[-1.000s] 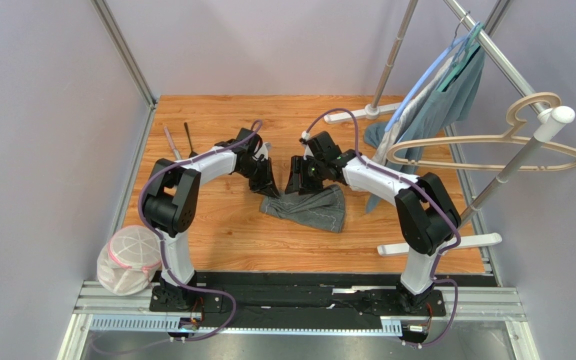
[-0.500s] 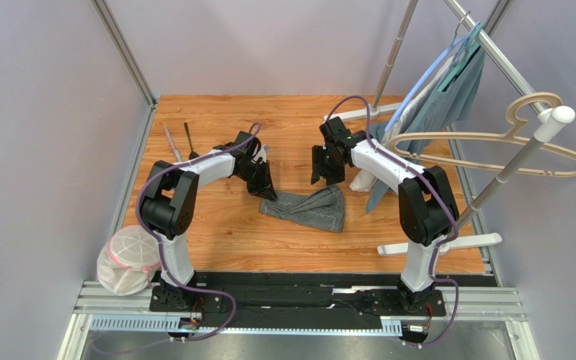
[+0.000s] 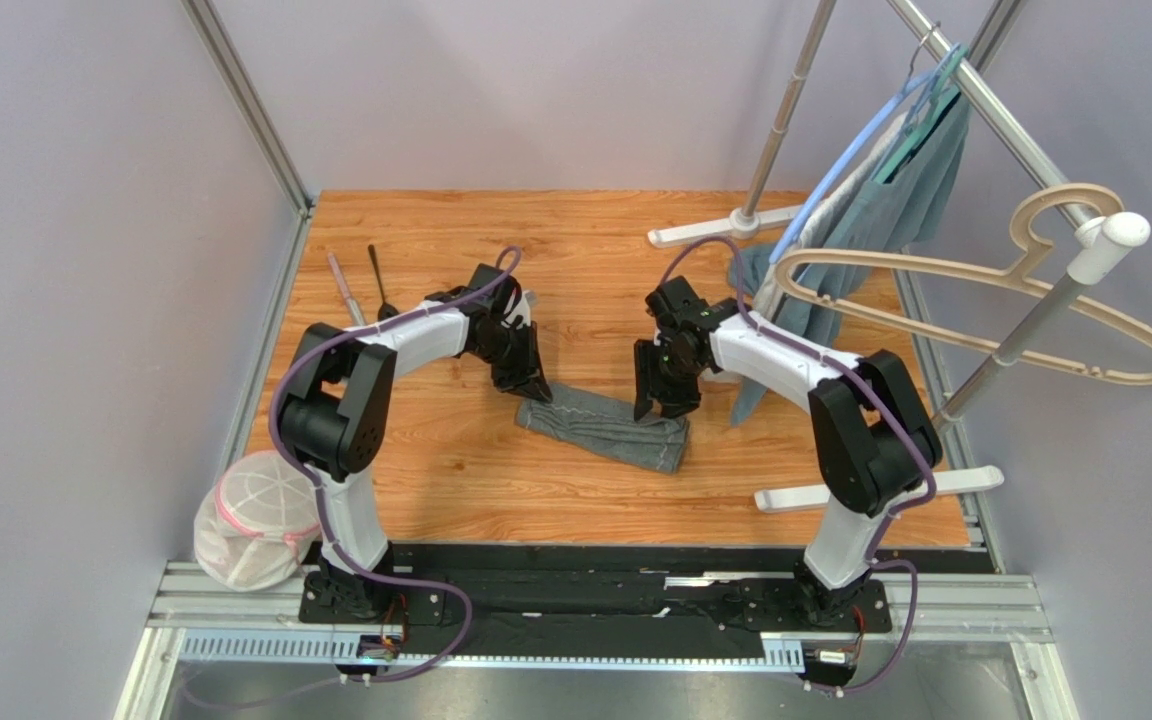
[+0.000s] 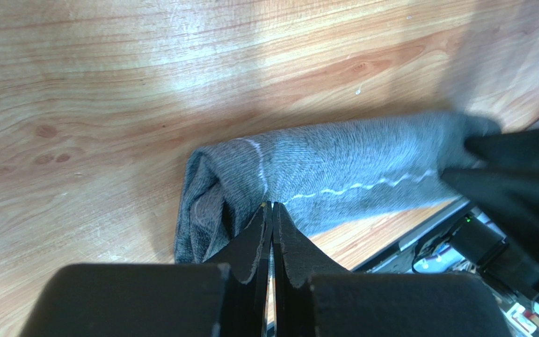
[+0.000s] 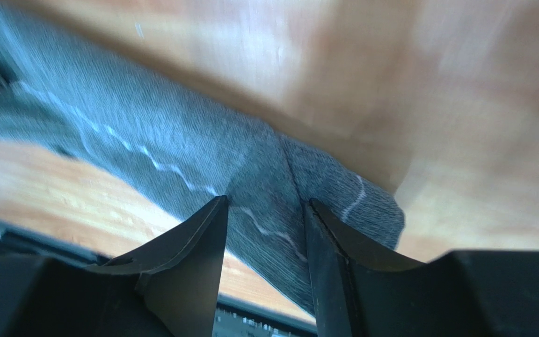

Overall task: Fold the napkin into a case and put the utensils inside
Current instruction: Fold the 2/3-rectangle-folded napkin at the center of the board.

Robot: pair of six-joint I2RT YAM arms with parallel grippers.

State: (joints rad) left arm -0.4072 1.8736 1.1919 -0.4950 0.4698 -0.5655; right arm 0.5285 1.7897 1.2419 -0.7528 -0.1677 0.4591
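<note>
Left tool is clenched, tips buried in the bunched end of the napkin; it looks like a pinch on a thin layer only. The napkin lies on the worktop as a narrow folded strip, running from those tips across to just under the right tool. Right tool is released, jaws apart, straddling a crease at the strip's other end; the wrist view is blurred, so contact with the cloth is unclear. Risk one: if the left tool pulls or lifts, such a shallow pinch probably slips off, or drags the top layer alone and the fold opens. Risk two: if the right tool shuts where it stands, it likely grabs the raised crease and not the full stack, so the layers shear and the case comes out skewed. Risk three: both tools on one short strip, so opposing pulls would stretch or twist it. The teal garment hangs close behind the right tool's arm, a likely snag on any wide swing. The knife and spoon lie close together, beyond the left tool on its outer side, untouched; letting go to fetch them may let the bunched end spring loose.
</note>
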